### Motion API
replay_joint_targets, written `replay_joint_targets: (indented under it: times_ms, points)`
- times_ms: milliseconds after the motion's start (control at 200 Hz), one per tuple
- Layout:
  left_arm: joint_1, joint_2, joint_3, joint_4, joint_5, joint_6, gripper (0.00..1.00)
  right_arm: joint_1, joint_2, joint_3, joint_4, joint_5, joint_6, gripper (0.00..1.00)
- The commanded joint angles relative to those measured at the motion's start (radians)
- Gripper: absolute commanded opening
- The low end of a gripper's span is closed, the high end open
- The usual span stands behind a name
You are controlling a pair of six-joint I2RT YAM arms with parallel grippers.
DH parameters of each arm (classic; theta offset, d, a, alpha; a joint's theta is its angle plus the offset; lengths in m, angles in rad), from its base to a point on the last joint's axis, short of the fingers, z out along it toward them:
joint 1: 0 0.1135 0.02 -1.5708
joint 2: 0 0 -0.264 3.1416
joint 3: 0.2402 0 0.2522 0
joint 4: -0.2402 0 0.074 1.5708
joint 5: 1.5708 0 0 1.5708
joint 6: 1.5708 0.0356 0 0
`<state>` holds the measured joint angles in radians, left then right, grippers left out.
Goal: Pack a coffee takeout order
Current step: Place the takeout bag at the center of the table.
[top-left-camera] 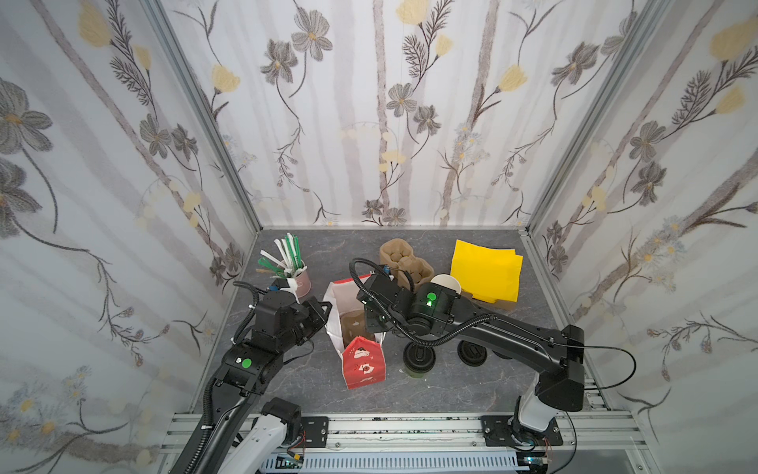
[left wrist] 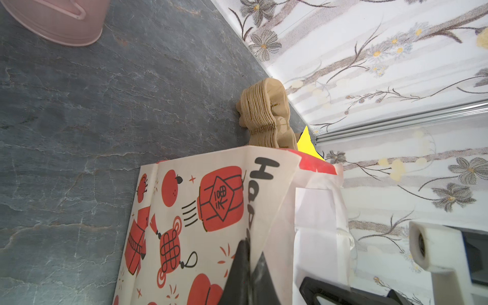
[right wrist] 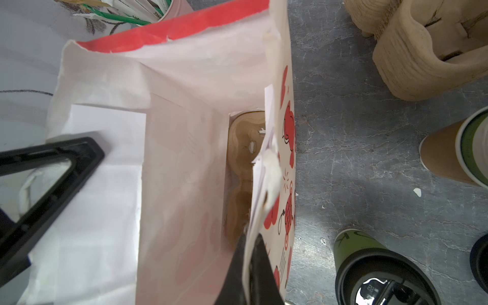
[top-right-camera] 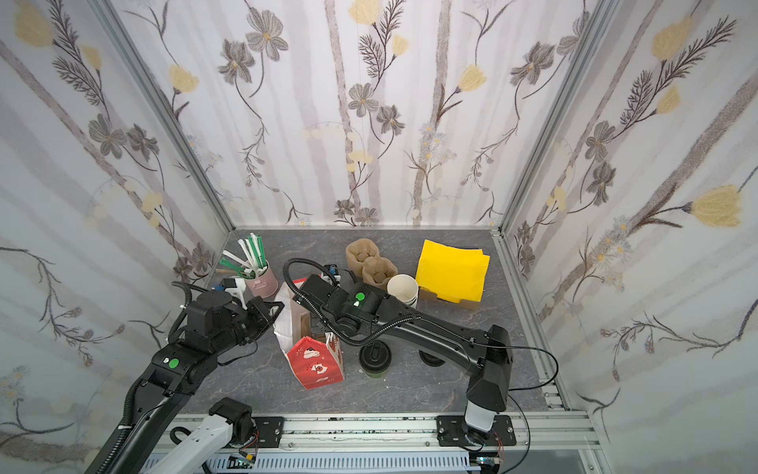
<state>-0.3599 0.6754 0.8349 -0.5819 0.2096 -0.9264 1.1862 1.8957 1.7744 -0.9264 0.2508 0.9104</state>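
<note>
Left wrist view gives us the left claw (left wrist: 250,250) pressed together on the rim of the red-printed paper bag (left wrist: 198,211), with a fold of paper pinched between its black fingers. In the right wrist view we find the right claw (right wrist: 250,237) pinching the opposite rim the same way. The bag's mouth stands open between the two claws, and a brown pulp carrier (right wrist: 243,148) lies at the bottom of the bag.

In both top views we see the bag standing at the centre of the grey bench (top-left-camera: 311,390). The lidded cup (top-left-camera: 418,359) stands upright on the bench just right of the bag, at the lower centre of the frame, near the right claw but apart from it. The yellow napkins (top-left-camera: 486,266) lie stacked at the upper right of the bench, well apart from both claws. The green straws (top-left-camera: 293,252) stick up from a pink pot (top-left-camera: 302,284) at the upper left of the bench, near the left claw and not touching it.
</note>
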Motion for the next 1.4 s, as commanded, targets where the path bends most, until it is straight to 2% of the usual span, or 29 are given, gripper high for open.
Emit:
replay_joint_targets:
  times_ms: [0, 70, 145, 305, 380, 580, 709, 829, 949, 1254, 1344, 1399]
  points:
    - [-0.002, -0.001, 0.002, 0.005, 0.022, -0.003, 0.04, 0.001, 0.010, 0.007, -0.006, -0.018, 0.024, 0.01]
    - [-0.001, -0.004, -0.005, 0.002, 0.023, -0.003, 0.12, 0.001, 0.011, 0.007, -0.004, -0.018, 0.025, 0.06]
    - [-0.001, -0.017, -0.009, 0.002, 0.008, 0.000, 0.22, -0.001, 0.013, 0.008, -0.005, -0.018, 0.025, 0.15]
    - [-0.002, -0.019, -0.004, -0.003, 0.005, 0.018, 0.36, -0.002, 0.008, 0.029, -0.013, -0.017, 0.026, 0.29]
    - [-0.002, -0.017, -0.005, -0.008, 0.001, 0.023, 0.37, -0.002, 0.008, 0.044, -0.026, -0.009, 0.021, 0.31]
    - [-0.002, -0.014, 0.008, -0.015, -0.012, 0.027, 0.32, -0.016, 0.003, 0.052, -0.040, 0.002, 0.010, 0.23]
    - [-0.001, -0.010, 0.024, -0.015, -0.007, 0.046, 0.38, -0.032, 0.011, 0.052, -0.043, 0.001, 0.003, 0.09]
    - [-0.001, -0.016, 0.027, -0.014, -0.019, 0.047, 0.43, -0.051, 0.011, 0.068, -0.042, 0.006, -0.018, 0.03]
    - [-0.002, -0.013, 0.030, -0.014, -0.024, 0.049, 0.47, -0.072, 0.025, 0.088, -0.049, -0.011, -0.063, 0.01]
    - [-0.002, -0.007, 0.041, -0.011, -0.040, 0.055, 0.51, -0.108, 0.071, 0.137, -0.067, -0.043, -0.131, 0.04]
    - [0.000, -0.006, 0.044, -0.009, -0.047, 0.055, 0.52, -0.114, 0.085, 0.159, -0.079, -0.047, -0.135, 0.12]
    - [-0.001, -0.004, 0.051, -0.008, -0.051, 0.052, 0.52, -0.118, 0.086, 0.183, -0.089, -0.052, -0.134, 0.22]
